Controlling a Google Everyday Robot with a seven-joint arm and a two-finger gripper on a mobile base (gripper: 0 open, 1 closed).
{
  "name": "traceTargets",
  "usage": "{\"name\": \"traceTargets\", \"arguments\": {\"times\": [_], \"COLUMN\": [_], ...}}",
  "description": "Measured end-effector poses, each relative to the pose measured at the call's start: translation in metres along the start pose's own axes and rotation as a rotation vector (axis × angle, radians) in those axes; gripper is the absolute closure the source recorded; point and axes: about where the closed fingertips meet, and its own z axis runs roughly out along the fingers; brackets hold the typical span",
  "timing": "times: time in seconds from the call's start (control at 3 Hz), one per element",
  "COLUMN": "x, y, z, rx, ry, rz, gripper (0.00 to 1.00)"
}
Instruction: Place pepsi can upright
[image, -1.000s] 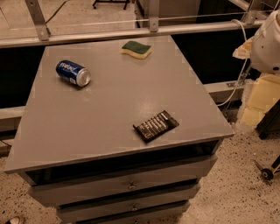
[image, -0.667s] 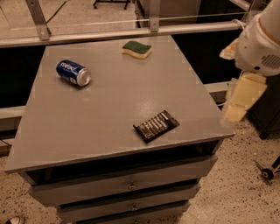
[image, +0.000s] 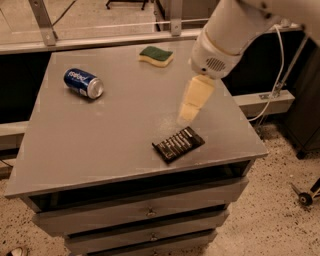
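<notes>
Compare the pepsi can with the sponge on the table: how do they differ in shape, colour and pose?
The pepsi can is a dark blue cylinder with silver ends; the sponge is a flat pad, green over yellow. The can lies on its side; the sponge rests on its broad face. Both sit on the grey table, untouched by the gripper, which hangs over it near the black packet.

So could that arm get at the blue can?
Probably yes: the end effector hovers over the table by the black packet, and only bare surface lies between it and the pepsi can on its side.
</notes>
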Motion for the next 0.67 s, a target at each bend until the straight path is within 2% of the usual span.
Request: {"name": "traceTargets", "arguments": {"times": [0.33, 0.67], "x": [-0.0731, -0.0732], "y": [-0.0216, -0.0216], "z": [0.0391, 0.0391], "rx": [-0.046, -0.046], "ry": [-0.074, -0.074], "rz": [0.0, 0.0], "gripper": [0.0, 0.0]}}
